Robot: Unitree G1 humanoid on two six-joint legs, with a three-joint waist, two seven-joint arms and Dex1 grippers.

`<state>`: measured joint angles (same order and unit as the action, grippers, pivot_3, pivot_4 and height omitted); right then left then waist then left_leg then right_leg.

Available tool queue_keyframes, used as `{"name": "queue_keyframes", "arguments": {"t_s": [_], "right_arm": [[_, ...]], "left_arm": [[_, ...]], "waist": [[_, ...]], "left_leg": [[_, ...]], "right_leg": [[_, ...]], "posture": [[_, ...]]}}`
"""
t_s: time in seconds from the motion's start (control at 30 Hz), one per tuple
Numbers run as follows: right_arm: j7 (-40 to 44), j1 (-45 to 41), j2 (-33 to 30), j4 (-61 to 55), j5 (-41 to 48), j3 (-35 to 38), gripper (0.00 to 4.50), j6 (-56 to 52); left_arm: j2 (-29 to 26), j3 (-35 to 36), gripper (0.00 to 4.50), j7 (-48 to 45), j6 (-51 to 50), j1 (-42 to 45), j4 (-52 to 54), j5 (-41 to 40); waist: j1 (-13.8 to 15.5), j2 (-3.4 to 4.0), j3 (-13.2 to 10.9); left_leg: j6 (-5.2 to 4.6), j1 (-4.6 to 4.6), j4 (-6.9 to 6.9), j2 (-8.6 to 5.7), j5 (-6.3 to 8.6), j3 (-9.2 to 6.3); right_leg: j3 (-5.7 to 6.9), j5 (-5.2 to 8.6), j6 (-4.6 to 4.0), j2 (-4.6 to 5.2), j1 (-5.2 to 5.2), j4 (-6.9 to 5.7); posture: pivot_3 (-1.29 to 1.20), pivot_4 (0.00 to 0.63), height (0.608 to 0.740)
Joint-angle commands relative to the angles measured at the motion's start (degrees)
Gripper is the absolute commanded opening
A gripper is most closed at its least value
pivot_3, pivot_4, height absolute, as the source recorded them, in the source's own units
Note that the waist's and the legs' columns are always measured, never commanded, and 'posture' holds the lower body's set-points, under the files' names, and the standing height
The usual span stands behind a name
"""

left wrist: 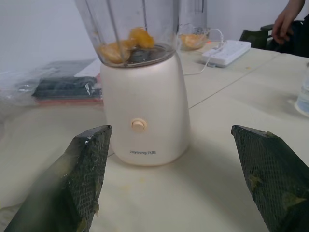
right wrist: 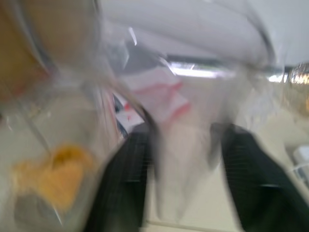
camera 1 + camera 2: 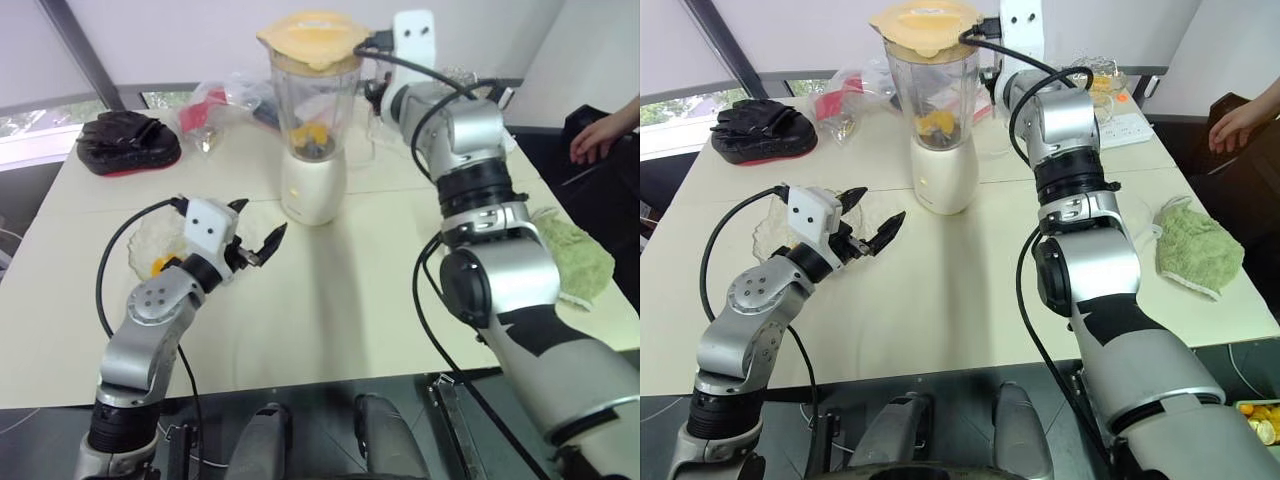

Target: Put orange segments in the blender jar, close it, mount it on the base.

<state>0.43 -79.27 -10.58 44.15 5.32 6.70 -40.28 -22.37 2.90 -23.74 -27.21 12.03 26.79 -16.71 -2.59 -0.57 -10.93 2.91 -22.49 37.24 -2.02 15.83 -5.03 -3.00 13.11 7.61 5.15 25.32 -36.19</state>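
Note:
The blender jar [image 3: 315, 100] stands upright on the cream base [image 3: 313, 185], with a cream-yellow lid [image 3: 312, 35] on top. Orange segments [image 1: 128, 43] lie at the jar's bottom. More segments [image 3: 160, 264] sit in a shallow crinkled bowl [image 3: 150, 240] beside my left arm. My left gripper [image 3: 255, 238] is open and empty, held level in front of the base and left of it. My right gripper [image 2: 186, 159] reaches past the jar's right side, and its fingers [image 2: 130, 179] stand apart on either side of the clear handle [image 2: 186, 121].
A black padded object [image 3: 128, 140] lies at the table's far left, with plastic bags [image 3: 215, 105] behind the jar. A green cloth [image 3: 575, 255] lies at the right edge. A white power strip [image 3: 1125, 128] and a bowl of fruit [image 3: 1100, 85] stand at the far right. A person's hand [image 3: 600, 130] rests beyond the table.

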Motion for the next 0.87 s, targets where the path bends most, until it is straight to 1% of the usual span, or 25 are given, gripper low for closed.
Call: {"name": "queue_keyframes", "arguments": {"t_s": [0.03, 0.1, 0.17, 0.23, 0.3, 0.4, 0.5, 0.67, 0.77, 0.87], "right_arm": [[1.32, 0.01, -1.1, -5.44, -0.37, -0.9, 4.4, -0.85], [2.31, 2.39, -1.49, -9.85, -0.23, -1.47, 4.4, -2.67], [3.98, 6.22, -2.28, -16.9, 0.12, -2.42, 4.4, -5.25], [5.91, 10.91, -3.31, -26.14, 1.07, -3.02, 4.4, -8.53], [9.69, 16.18, -5.05, -36.63, 3.21, -3.5, 4.4, -11.75], [16.92, 24.75, -9.76, -52.2, 8.29, -3.06, 4.4, -15.76], [24.6, 32.33, -16.44, -63.42, 13.27, -0.91, 4.4, -16.05], [37.0, 44.58, -26.51, -74.42, 21.79, 4.96, 4.4, -13.25], [40.9, 52.37, -29.7, -78.32, 26.19, 9.67, 4.4, -12.63], [42.35, 58.72, -30.96, -80.84, 29.15, 12.92, 4.4, -12.18]], "left_arm": [[-0.22, -0.01, 4.15, -0.59, 0.79, 0.42, 1.22, -0.47], [-0.38, -0.15, 4.15, -0.93, 0.76, 0.28, 1.35, -0.57], [-0.36, -0.06, 4.15, -1.38, 0.55, 0.2, 1.53, -1.01], [-0.42, 0.15, 4.15, -1.75, 0.39, -0.07, 1.91, -1.3], [-0.66, 0.39, 4.15, -2.16, 0.25, -0.33, 2.26, -1.59], [-0.94, 1.13, 4.15, -2.44, -0.19, -0.79, 2.79, -2.25], [-0.85, 2.22, 4.15, -2.84, 1.05, -1.45, 3.15, -3.08], [-2.35, 3.55, 4.15, -3.42, 0.38, -2.6, 4.13, -4.41], [-3.54, 4.87, 4.15, -3.61, -0.06, -2.97, 4.43, -5.14], [-4.58, 5.85, 4.15, -3.74, -0.92, -3.26, 4.92, -6.23]], "waist": [[-0.01, 0.0, 0.0], [-0.06, 0.01, -0.01], [0.01, 0.0, 0.0], [0.03, 0.0, 0.0], [0.16, 0.0, 0.0], [0.22, 0.0, 0.0], [0.25, 0.0, 0.0], [0.25, -0.03, 0.0], [0.23, -0.04, 0.0], [0.23, -0.05, -0.01]], "left_leg": [[0.0, 0.0, 0.0, 0.0, 0.0, 0.0], [0.0, 0.0, -0.02, 0.0, 0.0, 0.0], [0.0, 0.0, -0.02, 0.01, 0.0, 0.0], [0.0, 0.0, -0.02, 0.01, 0.0, -0.02], [0.0, 0.0, -0.01, 0.0, 0.0, -0.02], [0.0, -0.02, 0.02, 0.0, 0.0, -0.03], [-0.01, -0.01, 0.05, 0.0, 0.0, -0.03], [-0.02, 0.16, 0.06, 0.02, 0.01, -0.02], [-0.03, 0.34, 0.08, 0.02, 0.02, -0.03], [-0.04, 0.64, 0.1, 0.03, 0.02, -0.01]], "right_leg": [[0.0, 0.0, 0.0, 0.0, 0.01, 0.0], [0.0, 0.0, 0.0, 0.0, 0.02, 0.0], [0.0, 0.0, 0.0, 0.0, 0.02, -0.01], [0.01, 0.0, 0.0, 0.0, 0.01, 0.0], [0.01, 0.0, 0.0, 0.0, 0.01, 0.01], [0.01, 0.0, 0.0, 0.0, -0.01, 0.01], [0.01, 0.0, 0.01, 0.0, -0.05, 0.02], [0.02, 0.0, 0.01, -0.02, -0.28, 0.08], [0.03, 0.01, 0.01, -0.03, -0.51, 0.1], [0.02, 0.03, 0.01, -0.03, -0.82, 0.15]], "posture": [[0.0, 0.15, 0.74], [0.0, 0.15, 0.74], [0.0, 0.15, 0.74], [0.0, 0.15, 0.74], [0.0, 0.15, 0.74], [0.0, 0.15, 0.74], [0.0, 0.15, 0.74], [0.0, 0.15, 0.74], [0.0, 0.15, 0.74], [0.0, 0.15, 0.74]]}}
